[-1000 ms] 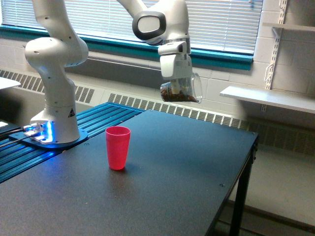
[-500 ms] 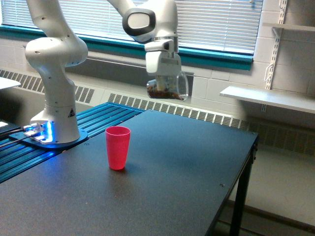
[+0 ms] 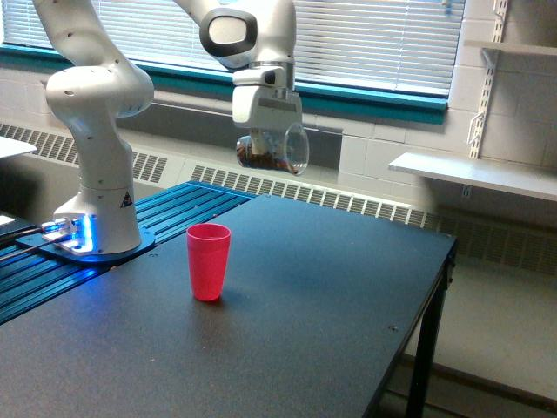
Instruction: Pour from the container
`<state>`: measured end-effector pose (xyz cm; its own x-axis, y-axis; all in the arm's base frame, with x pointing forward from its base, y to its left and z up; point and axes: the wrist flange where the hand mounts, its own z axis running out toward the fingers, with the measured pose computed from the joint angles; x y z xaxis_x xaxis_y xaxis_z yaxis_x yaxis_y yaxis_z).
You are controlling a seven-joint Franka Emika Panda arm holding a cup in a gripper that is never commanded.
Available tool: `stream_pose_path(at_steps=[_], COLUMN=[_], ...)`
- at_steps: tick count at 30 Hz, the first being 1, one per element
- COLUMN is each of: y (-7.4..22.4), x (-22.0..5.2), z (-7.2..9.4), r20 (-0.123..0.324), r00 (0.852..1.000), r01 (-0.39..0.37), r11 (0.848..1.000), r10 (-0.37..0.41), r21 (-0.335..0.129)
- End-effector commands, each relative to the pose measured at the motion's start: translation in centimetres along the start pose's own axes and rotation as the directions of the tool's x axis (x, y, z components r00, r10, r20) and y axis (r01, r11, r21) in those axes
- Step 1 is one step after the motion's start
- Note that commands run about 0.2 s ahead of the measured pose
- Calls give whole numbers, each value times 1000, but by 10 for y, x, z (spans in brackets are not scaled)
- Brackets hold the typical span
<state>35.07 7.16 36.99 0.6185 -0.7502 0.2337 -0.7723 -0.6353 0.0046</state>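
The pincer [image 3: 265,131] is pinching the clear container [image 3: 274,151], which hangs tipped on its side high above the far part of the dark surface [image 3: 331,296], its rim toward the exterior view's right and brown contents settled low inside. The red cup [image 3: 209,261] stands upright below and to the left, well apart from it. The surface lies open from the cup to its right edge and near edge.

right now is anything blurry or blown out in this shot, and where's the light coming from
Exterior view: daylight through the blinds behind the arm looks bright but not blown out; the clear cup in the end effector is slightly soft; the red cup is sharp; blue glow at the arm's base.
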Motion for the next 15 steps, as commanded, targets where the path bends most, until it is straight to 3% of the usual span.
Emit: stream_pose_path(at_steps=[1, 15], y=[6, 13], x=[-11, -16], z=[1, 3], r20=[14, 18], r00=[997, 986], r01=[-78, -162], r11=[997, 986], r10=[78, 163], r21=[-18, -35])
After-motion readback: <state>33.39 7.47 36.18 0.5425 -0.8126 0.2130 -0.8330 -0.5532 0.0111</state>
